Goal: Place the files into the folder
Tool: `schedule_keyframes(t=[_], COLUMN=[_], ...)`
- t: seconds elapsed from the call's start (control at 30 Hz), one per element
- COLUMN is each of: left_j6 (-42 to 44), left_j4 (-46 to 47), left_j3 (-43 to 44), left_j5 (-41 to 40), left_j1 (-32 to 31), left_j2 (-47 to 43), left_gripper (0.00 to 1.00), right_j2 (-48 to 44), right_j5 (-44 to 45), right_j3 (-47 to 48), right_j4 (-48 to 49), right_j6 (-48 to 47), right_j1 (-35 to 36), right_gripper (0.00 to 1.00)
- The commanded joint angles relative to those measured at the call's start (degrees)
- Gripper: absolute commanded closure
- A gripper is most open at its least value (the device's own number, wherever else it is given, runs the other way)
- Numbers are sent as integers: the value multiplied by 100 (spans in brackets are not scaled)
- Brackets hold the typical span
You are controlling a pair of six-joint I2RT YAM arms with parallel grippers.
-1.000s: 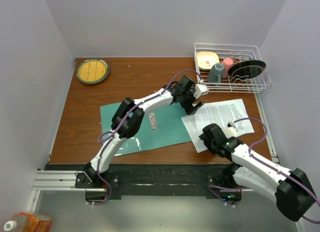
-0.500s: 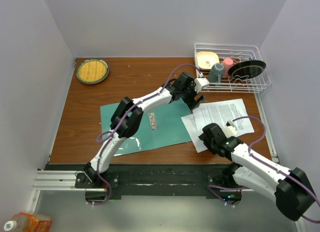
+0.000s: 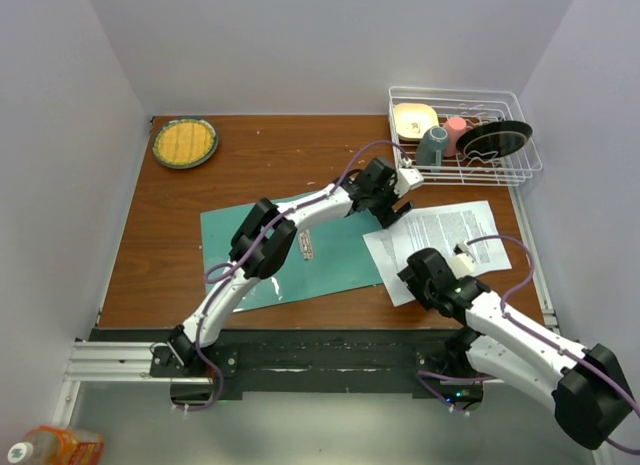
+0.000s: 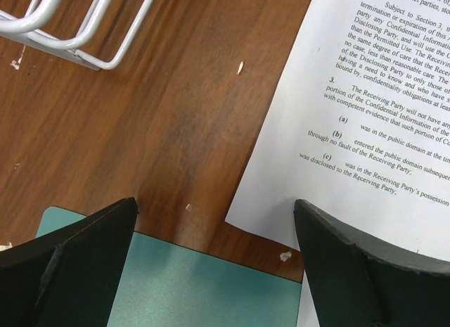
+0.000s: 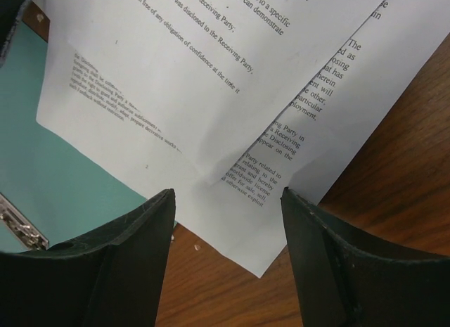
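Black fingers of the left gripper [image 4: 216,204] stand spread wide and empty. They hang low over the spot where the far right corner of the folder [image 4: 204,285] nearly meets the edge of the files [image 4: 337,130]. From these fingers the printed sheets lie just to the right and the teal cover just below, with a strip of bare wood between.

The right gripper [image 5: 228,193] also has its fingers apart with nothing between them. It is poised over the near left corner of the files [image 5: 176,95], where the fanned sheets lap onto the folder [image 5: 42,151]. A metal clip [image 5: 17,228] shows on the teal beside the left finger.

From above, the files [image 3: 445,230] lie flat on the worktop [image 3: 280,155] to the right of the folder [image 3: 335,260]. Their left edge overlaps its right edge. Their long axis runs left to right, tilted slightly away toward the right, much like the folder's own.

Both arms reach the stack. The right gripper [image 3: 415,270] looks better placed to slide it, since it sits directly over paper, while the left gripper [image 3: 393,197] waits at the seam.

The path leftward onto the teal is short and unobstructed. A wire dish rack [image 3: 465,140] stands close beyond the left fingers, and the worktop's right edge lies not far past the sheets. The thin sheets are likely to fan further if pushed unevenly.
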Motion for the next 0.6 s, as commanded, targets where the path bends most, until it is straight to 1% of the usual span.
schedule_keyframes(t=[0.0, 0.33, 0.57], left_j6=[272, 237, 263], left_j4=[-401, -586, -665], left_j3=[-272, -623, -870], left_j5=[-463, -639, -639], left_j1=[-46, -46, -46], left_j2=[-101, -303, -400], left_gripper=[0, 0, 0], right_j2=[-37, 622, 860], right_j5=[183, 104, 175], right_j3=[1, -104, -113], right_j4=[49, 778, 1183], right_j6=[209, 183, 33], right_j1=[-15, -77, -235], right_gripper=[34, 35, 37])
